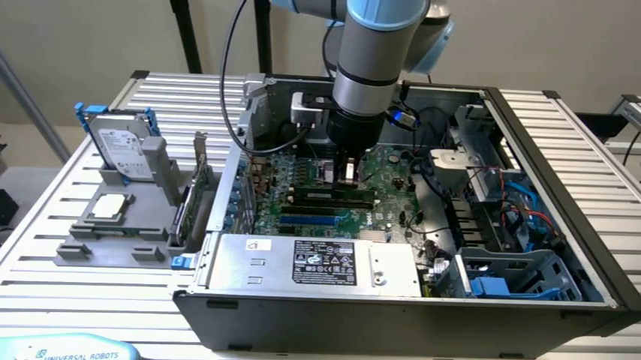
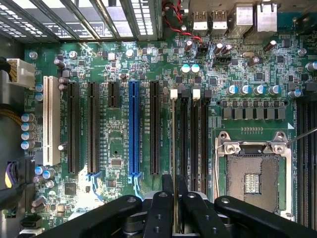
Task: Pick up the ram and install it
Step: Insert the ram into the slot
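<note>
My gripper (image 1: 347,174) hangs low inside the open computer case (image 1: 561,150), just over the green motherboard (image 1: 386,169). In the wrist view its black fingers (image 2: 161,208) are closed on a thin board seen edge-on, the ram (image 2: 174,208). The ram's edge runs in line with the black memory slots (image 2: 174,134), which have white latches (image 2: 173,93) at their far ends. The gripper (image 2: 174,198) hovers over the middle of those slots. In the exterior view most of the ram shows.
An open CPU socket (image 2: 252,168) lies beside the memory slots, a blue slot (image 2: 133,129) and black expansion slots on the other side. The power supply (image 1: 311,262) and cables (image 1: 501,195) crowd the case. At the exterior view's left stand a hard drive (image 1: 125,150), a bracketed card (image 1: 191,195) and a chip (image 1: 108,208).
</note>
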Available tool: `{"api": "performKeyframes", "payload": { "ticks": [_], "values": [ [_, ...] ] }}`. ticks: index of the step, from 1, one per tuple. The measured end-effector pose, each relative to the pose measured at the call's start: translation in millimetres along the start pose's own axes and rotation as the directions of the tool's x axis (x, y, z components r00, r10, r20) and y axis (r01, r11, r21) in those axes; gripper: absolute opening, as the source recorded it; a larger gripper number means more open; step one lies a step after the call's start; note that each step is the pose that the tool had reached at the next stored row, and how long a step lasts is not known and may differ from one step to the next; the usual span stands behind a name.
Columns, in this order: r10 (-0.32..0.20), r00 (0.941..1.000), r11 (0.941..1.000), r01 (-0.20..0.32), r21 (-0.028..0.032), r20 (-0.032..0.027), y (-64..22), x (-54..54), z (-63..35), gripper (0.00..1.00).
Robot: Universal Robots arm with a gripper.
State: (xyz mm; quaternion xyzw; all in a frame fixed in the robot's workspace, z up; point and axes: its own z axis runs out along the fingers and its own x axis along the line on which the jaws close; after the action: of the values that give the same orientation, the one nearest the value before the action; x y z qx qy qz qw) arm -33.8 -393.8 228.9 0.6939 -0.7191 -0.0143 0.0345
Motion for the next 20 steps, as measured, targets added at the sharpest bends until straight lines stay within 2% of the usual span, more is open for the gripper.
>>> {"api": "performKeyframes", "payload": {
  "ticks": [5,13,20],
  "values": [
    [0.0,1.0,1.0,0.0,0.0027,0.0037,0.9,-0.1,0.8,0.14],
    [0.002,1.0,1.0,-0.002,0.0029,0.0068,1.0,-0.1,1.0,0.14],
    [0.003,0.9999,1.0,-0.003,0.0026,0.0142,0.5,-0.2,2.4,0.14]
  ]
}}
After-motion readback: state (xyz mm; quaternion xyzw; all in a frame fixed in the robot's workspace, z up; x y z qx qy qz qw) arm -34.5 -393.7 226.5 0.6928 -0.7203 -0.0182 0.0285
